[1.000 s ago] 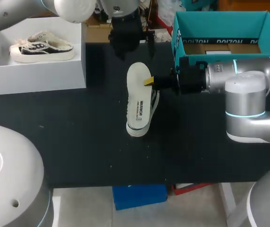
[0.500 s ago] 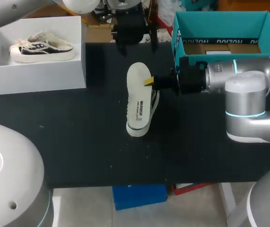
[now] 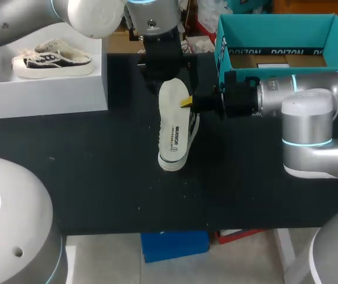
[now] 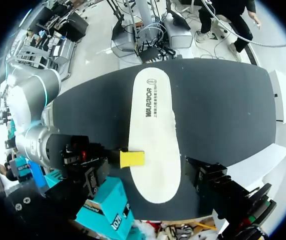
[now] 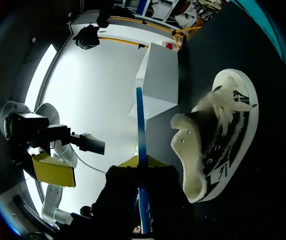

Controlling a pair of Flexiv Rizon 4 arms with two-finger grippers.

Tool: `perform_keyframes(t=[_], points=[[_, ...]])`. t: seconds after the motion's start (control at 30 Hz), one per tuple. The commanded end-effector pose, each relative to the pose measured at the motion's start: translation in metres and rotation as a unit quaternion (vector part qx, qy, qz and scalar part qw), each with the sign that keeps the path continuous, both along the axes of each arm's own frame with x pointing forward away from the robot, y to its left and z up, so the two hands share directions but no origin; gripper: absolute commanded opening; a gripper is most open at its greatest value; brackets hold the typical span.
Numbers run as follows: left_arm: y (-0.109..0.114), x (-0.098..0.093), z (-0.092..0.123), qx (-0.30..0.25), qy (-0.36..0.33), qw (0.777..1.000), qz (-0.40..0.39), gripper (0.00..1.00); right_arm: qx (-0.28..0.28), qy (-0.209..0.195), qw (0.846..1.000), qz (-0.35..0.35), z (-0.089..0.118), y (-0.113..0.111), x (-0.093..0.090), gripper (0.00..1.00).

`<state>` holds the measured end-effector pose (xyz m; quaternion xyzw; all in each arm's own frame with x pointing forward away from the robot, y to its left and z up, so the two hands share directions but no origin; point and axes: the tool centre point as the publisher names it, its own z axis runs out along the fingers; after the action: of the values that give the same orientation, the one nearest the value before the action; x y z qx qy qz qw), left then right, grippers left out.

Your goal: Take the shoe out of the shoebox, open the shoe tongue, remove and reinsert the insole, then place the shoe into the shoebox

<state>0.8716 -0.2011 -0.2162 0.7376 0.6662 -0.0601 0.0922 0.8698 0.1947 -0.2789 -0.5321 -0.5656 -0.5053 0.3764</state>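
White insole (image 3: 171,118), mid-frame, sits pinched in the right gripper (image 3: 186,102); the left gripper (image 3: 164,76) hangs above, fingers apart.

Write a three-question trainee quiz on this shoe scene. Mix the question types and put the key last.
1. True or false: the right pincer is shut on the insole.
2. Where is the second shoe? A) in the teal shoebox. B) at the white box. C) under the insole.
3. Fill in: the shoe beside the held insole stands upright on the black ____.
Key: 1 true; 2 B; 3 table.
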Motion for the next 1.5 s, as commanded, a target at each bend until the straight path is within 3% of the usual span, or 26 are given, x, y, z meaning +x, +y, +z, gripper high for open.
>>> perform_keyframes(t=[0.03, 0.57, 0.77, 0.83, 0.9, 0.97, 1.13, 1.33, 1.5], points=[[0.011, -0.036, -0.002, -0.008, -0.020, 1.000, 0.004, 1.00, -0.001, 0.000, 1.000, -0.001, 0.000, 0.001, 0.000, 0.00], [0.030, -0.117, -0.018, -0.019, 0.000, 1.000, 0.010, 1.00, -0.001, 0.000, 1.000, -0.001, 0.000, 0.001, 0.000, 0.00], [0.037, -0.131, -0.023, -0.052, 0.007, 0.999, 0.013, 1.00, -0.001, 0.000, 1.000, -0.001, 0.000, 0.001, 0.000, 0.00], [0.038, -0.134, -0.023, -0.093, 0.009, 0.995, 0.015, 1.00, -0.001, 0.000, 1.000, -0.001, 0.000, 0.001, 0.000, 0.00], [0.039, -0.134, -0.023, -0.167, 0.004, 0.986, 0.012, 1.00, -0.001, 0.000, 1.000, -0.001, 0.000, 0.001, 0.000, 0.00], [0.041, -0.134, -0.022, -0.242, 0.018, 0.970, 0.020, 1.00, -0.001, 0.000, 1.000, -0.001, 0.000, 0.001, 0.000, 0.00], [0.052, -0.130, -0.021, -0.368, 0.014, 0.928, 0.051, 1.00, -0.001, 0.000, 1.000, -0.001, 0.000, 0.001, 0.000, 0.00], [0.064, -0.119, -0.021, -0.494, 0.009, 0.867, 0.069, 1.00, -0.001, 0.000, 1.000, -0.001, 0.000, 0.001, 0.000, 0.00], [0.067, -0.112, -0.026, -0.560, 0.013, 0.826, 0.070, 1.00, -0.001, 0.000, 1.000, -0.001, 0.000, 0.001, 0.000, 0.00]])
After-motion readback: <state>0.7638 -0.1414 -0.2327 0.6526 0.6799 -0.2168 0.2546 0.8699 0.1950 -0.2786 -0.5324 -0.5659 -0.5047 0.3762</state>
